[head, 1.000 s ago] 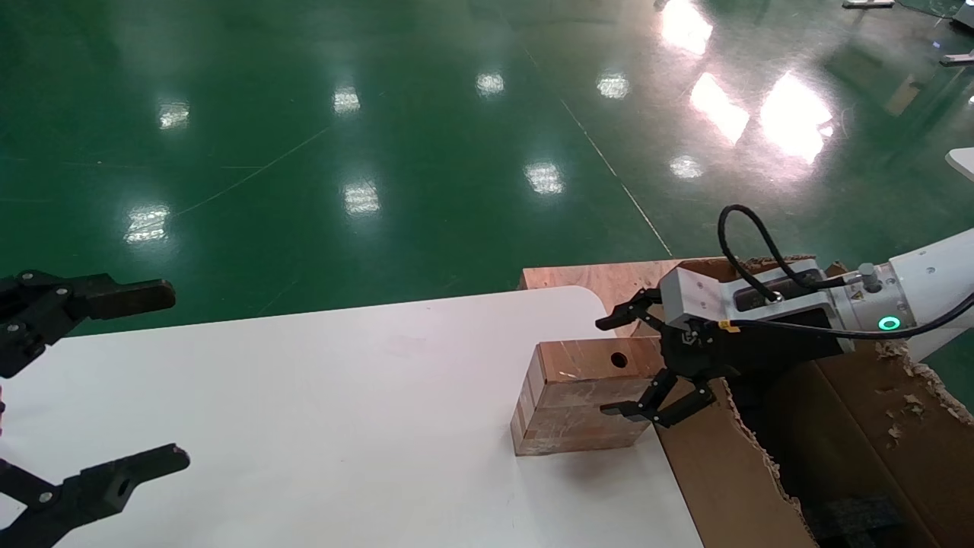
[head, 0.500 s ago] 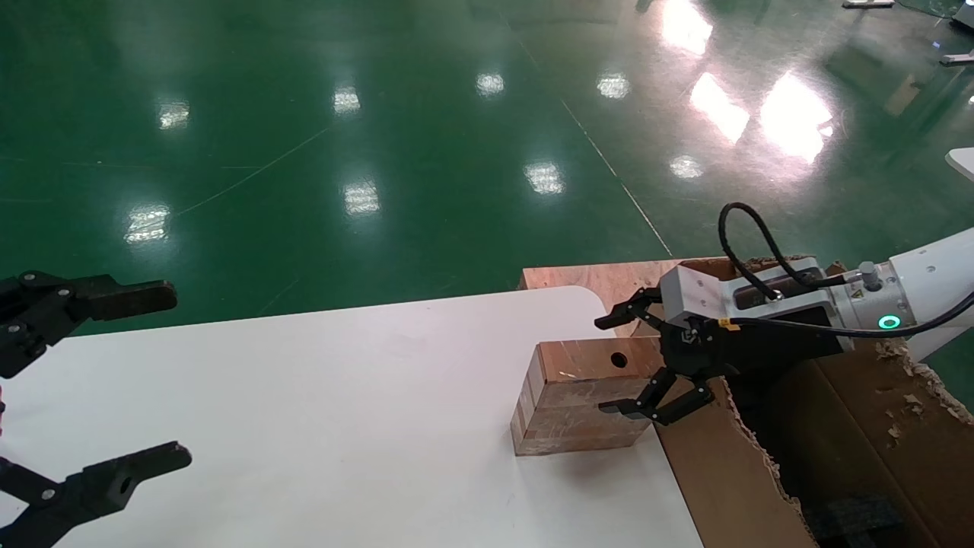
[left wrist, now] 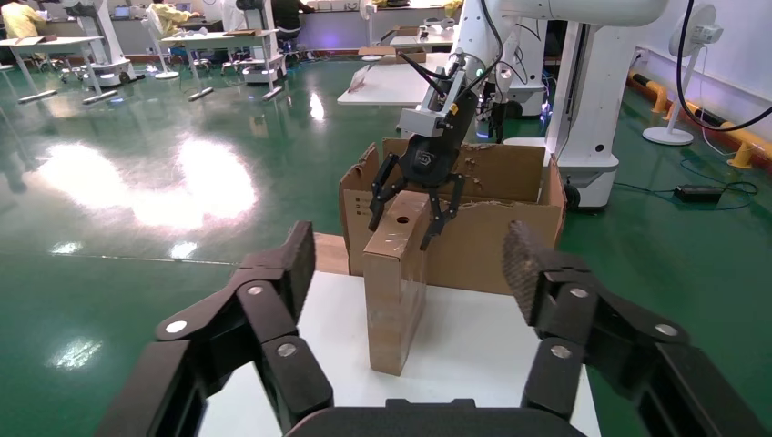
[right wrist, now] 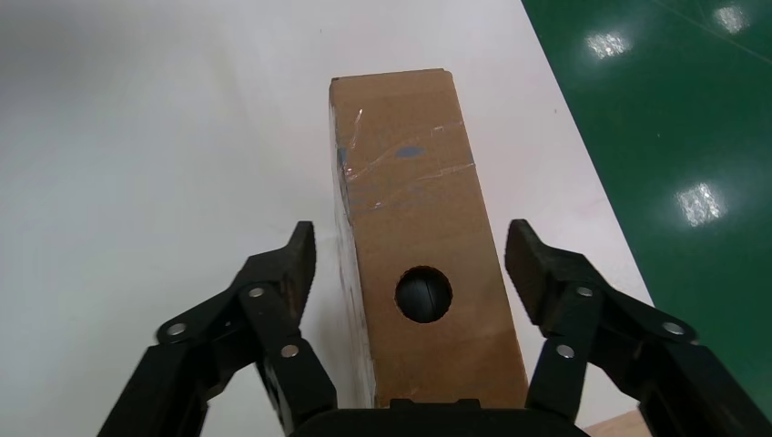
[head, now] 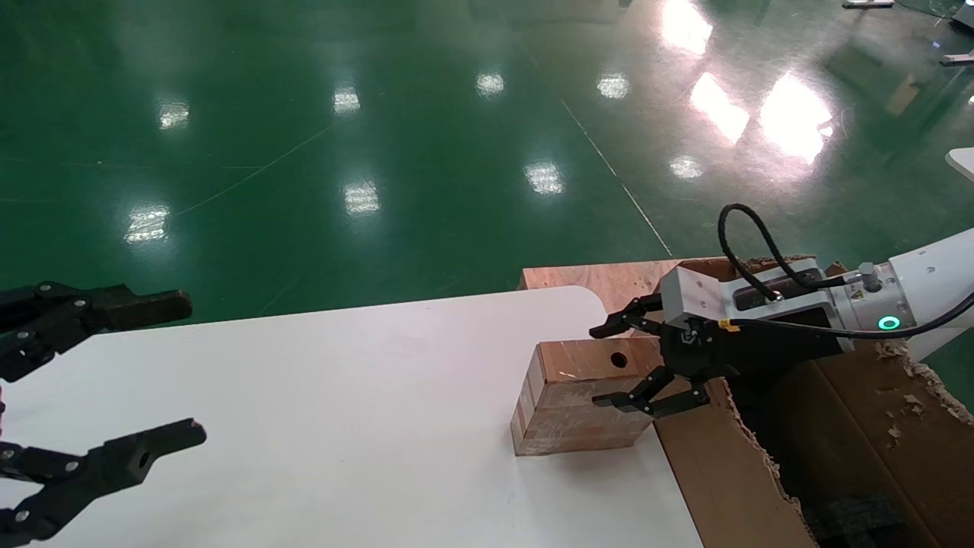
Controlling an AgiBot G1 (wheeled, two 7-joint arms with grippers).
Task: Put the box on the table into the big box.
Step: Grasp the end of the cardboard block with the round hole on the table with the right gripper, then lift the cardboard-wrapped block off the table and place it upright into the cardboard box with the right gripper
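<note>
Right gripper [head: 618, 364] hangs spread wide over the box [head: 574, 399], fingers straddling its near-right end on the table [head: 342, 411], beside the big box [head: 730, 472]; left gripper [head: 163, 373] hovers open at far left. Left wrist view: the box [left wrist: 394, 282] stands narrow, brown. Right wrist view: a round hole and pale tape mark its top [right wrist: 423, 264], fingers [right wrist: 296, 264] clear of both sides.

The right gripper [head: 618, 364] has narrowed a little over the box [head: 578, 396], while the left gripper [head: 163, 371] has narrowed too.
</note>
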